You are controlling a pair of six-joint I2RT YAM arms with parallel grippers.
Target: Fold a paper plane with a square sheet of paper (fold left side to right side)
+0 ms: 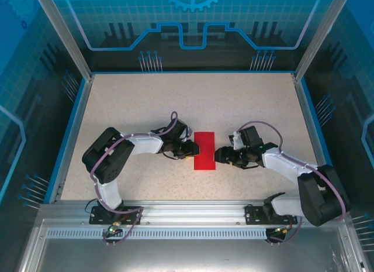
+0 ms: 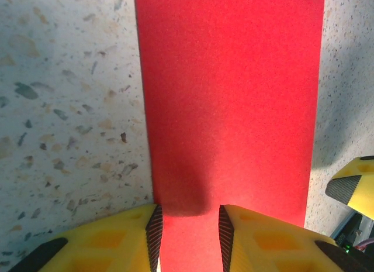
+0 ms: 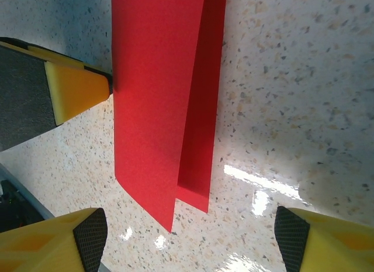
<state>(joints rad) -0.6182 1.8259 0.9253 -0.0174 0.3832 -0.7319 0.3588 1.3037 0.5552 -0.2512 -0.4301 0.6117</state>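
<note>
From the near edge of the bench (image 1: 128, 108), both arms are reached inward to its middle, where the folded red sheet of paper (image 1: 204, 150) is laid flat as a narrow strip, one layer slightly offset. The left tool (image 1: 191, 148) is set at its left edge, fingers parted, possibly touching the paper. The right tool (image 1: 220, 155) is held wide open beside the right edge, gripping nothing.

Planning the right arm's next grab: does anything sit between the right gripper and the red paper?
Nothing visible does. Only bare table separates the right gripper from the red paper; the left gripper sits at its opposite edge.
</note>
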